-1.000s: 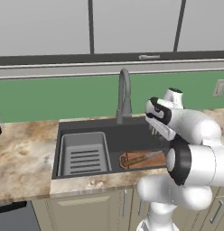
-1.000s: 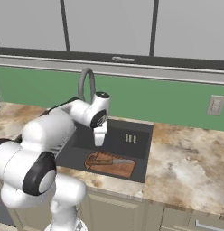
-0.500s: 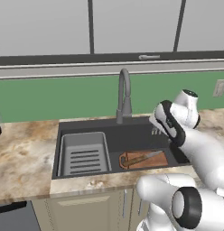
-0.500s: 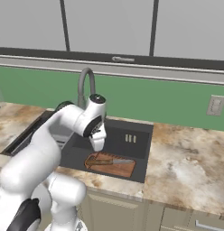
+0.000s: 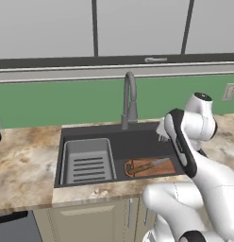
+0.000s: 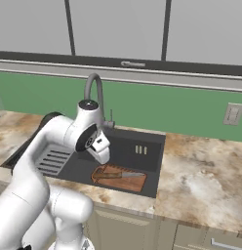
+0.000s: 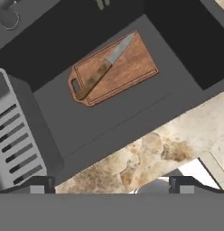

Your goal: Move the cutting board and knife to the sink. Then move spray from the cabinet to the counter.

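Dark sink [image 5: 114, 142] holds the cutting board [image 7: 114, 68] with the knife [image 7: 104, 66] lengthwise on it; the spread, empty pincer [image 7: 109, 187] hangs above them, cabinet overhead.

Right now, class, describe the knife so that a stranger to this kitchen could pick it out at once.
Find the dark sink set in the marbled counter. In its basin lies a reddish-brown cutting board, and the knife rests on top. It is the small thing with a silver blade and a brown wooden handle.

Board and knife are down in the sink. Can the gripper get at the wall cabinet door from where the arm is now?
Probably yes: the gripper is open and empty above the sink, with nothing between it and the cabinet doors overhead.
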Tool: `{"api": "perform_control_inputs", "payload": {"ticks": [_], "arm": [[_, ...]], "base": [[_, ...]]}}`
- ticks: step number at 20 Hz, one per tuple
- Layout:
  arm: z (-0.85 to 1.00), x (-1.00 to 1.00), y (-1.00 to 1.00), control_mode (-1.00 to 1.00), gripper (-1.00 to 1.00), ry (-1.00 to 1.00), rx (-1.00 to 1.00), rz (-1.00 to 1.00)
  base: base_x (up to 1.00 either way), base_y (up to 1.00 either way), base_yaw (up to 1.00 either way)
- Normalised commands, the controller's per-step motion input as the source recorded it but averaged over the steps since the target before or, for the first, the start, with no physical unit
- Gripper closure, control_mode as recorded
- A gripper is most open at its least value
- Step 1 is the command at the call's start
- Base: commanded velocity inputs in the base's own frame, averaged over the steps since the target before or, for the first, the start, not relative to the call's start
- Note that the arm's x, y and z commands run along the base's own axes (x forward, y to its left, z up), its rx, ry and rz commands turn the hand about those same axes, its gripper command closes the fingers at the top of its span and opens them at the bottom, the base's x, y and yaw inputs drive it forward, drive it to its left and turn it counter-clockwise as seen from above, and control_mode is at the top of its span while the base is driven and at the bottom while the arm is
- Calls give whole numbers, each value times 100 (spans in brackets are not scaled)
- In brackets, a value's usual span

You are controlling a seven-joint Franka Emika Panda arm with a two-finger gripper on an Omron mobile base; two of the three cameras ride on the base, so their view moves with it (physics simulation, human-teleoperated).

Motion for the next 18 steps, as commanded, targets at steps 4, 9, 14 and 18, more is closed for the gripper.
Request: {"api": "perform_control_inputs", "payload": {"ticks": [4, 9, 14, 18], "arm": [[31, -49, 12, -100, -100, -7, -17, 27], [26, -55, 10, -100, -100, -8, -9, 22], [23, -52, 12, -100, -100, -11, -5, 17], [23, -37, 8, -100, -100, -4, -4, 16]], "base": [[0, 0, 0], [0, 0, 0], [0, 0, 0], [0, 0, 0]]}}
